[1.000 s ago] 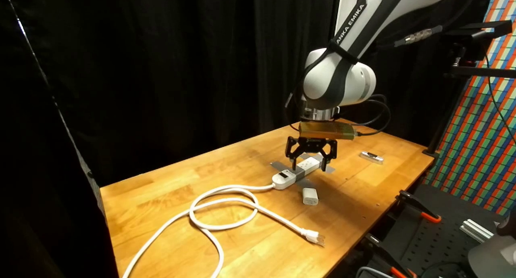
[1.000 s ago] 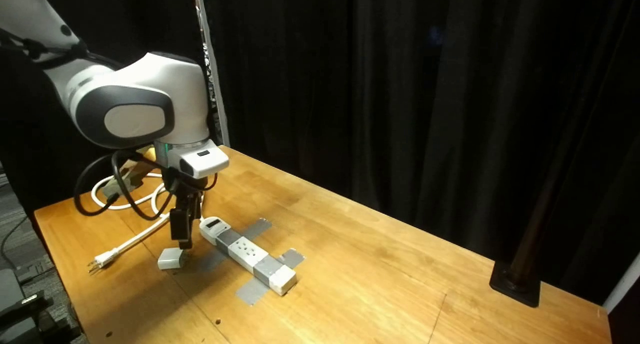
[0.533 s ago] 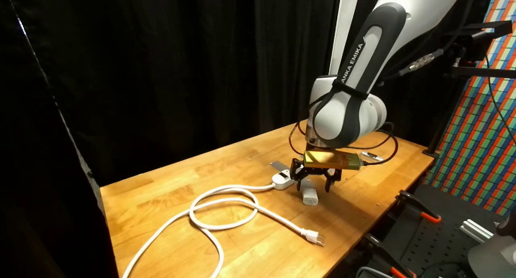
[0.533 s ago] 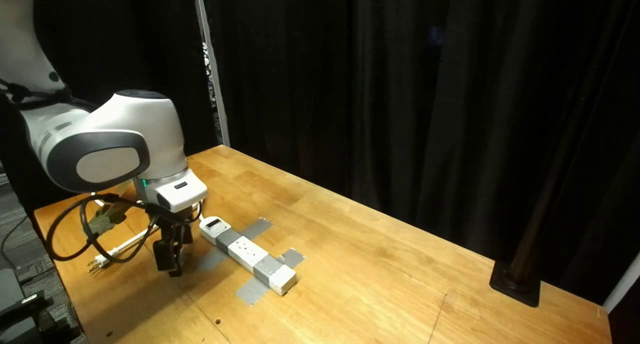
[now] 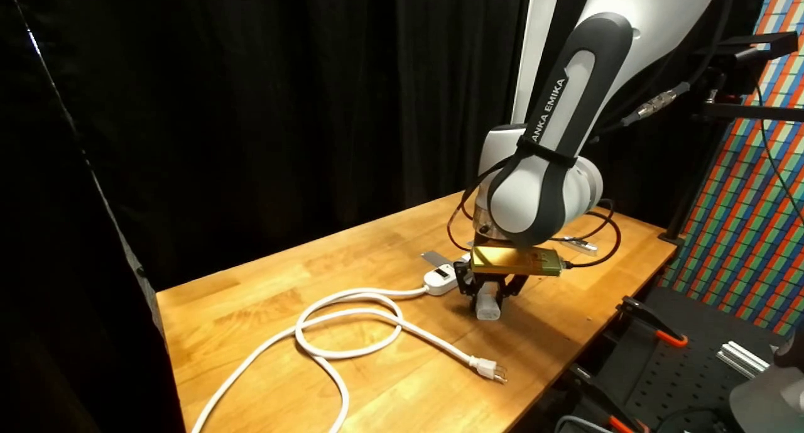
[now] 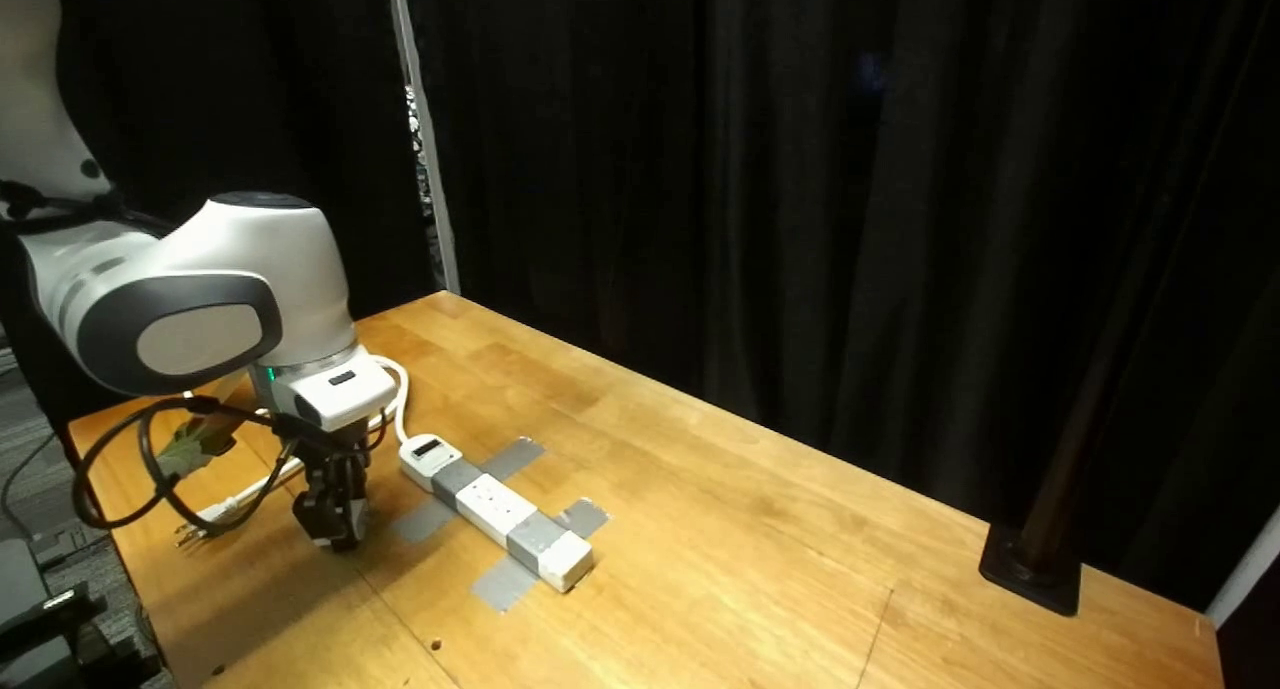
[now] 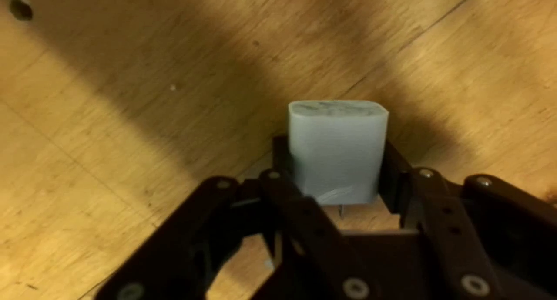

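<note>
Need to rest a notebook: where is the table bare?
Bare: the wide stretch of table between power strip and black stand base; also between the white cord and the black curtain. Crowded: around the gripper, clamped on the white adapter near the strip and the cord's plug.

both exterior views: I look down at table (image 5: pixel 264 288) from roughly opposite ends, set back | shared: power strip (image 6: pixel 495 507) | wrist view: I face down, close over white block (image 7: pixel 337 156)
</note>
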Robot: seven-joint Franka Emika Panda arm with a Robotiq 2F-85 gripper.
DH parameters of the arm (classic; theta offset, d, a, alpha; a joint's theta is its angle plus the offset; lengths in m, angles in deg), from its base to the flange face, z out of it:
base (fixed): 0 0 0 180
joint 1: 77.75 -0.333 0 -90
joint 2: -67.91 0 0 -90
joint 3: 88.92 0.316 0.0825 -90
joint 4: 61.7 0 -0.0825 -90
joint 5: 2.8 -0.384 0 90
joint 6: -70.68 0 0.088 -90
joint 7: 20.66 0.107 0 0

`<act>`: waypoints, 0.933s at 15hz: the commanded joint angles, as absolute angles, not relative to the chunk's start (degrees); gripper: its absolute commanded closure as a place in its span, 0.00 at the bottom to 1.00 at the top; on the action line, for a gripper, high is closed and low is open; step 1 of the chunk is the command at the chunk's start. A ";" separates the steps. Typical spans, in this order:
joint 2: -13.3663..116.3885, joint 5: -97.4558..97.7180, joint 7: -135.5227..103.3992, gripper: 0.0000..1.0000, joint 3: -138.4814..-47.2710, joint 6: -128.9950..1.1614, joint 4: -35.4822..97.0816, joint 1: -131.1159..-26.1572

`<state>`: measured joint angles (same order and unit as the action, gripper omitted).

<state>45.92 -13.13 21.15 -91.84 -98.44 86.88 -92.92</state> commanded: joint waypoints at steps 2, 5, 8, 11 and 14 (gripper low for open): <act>48.27 -12.77 21.82 0.77 -93.12 -95.48 86.98 -94.45; 51.55 -13.92 18.99 0.77 -90.89 -90.78 85.85 -90.96; 56.05 -14.57 14.63 0.77 -88.84 -82.32 82.26 -87.64; 58.48 -12.28 10.73 0.77 -88.66 -71.22 75.17 -86.17; 56.23 -8.16 8.72 0.77 -89.31 -70.10 68.39 -85.06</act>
<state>57.83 -11.01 11.58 -89.30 -71.89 74.09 -86.53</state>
